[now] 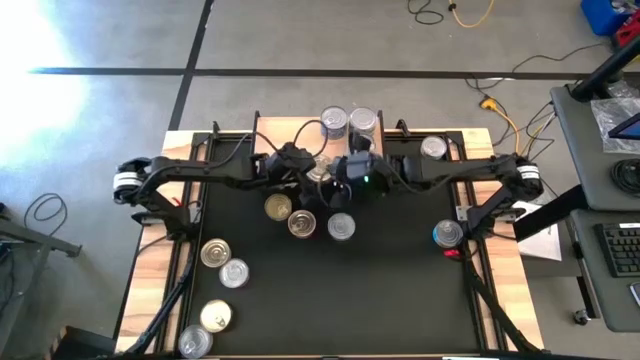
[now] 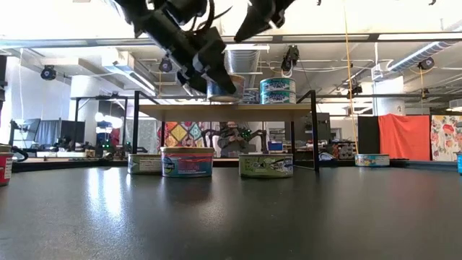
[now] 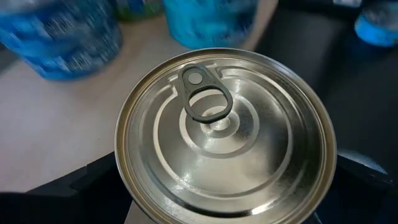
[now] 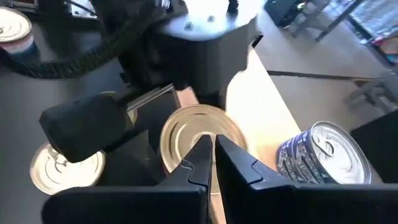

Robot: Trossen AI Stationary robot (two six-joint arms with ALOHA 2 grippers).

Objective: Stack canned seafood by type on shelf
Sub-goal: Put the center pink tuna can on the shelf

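A: Look at your left gripper [image 2: 209, 76], operator. Its fingers [image 3: 74, 193] stand wide apart on either side of a silver-lidded tin [image 3: 225, 134], one dark pad on each flank. That tin sits on the shelf [image 2: 231, 110], near the middle, tilted a touch in the low view.

B: And the lid is right under your left wrist camera: bright metal, pressed concentric rings, a grey pull tab lying flat. Whether the pads truly press the wall, I can't tell.

A: Your right gripper [image 4: 211, 152] is pinched together, nothing between the fingertips, and it hovers just above that same tin's lid.

B: The shelf is a pale wooden board on thin dark legs, set at the far edge of the desk [image 1: 400, 300], near the middle. At least three blue-labelled tins [image 2: 277, 91] stand on it beside the one you're working, silver tops, round and squat.

A: In front of the shelf, three more cans [image 1: 305, 222] sit in a loose cluster on the matte black top: two gold-coloured lids and one silver.

B: Toward the near left corner, four cans [image 1: 222, 268] trail down the left edge, gold and silver mixed. One can [image 1: 447, 234] with a blue rim sits by the right edge, and another silver one [image 1: 433, 148] is at the far right corner on the black top.
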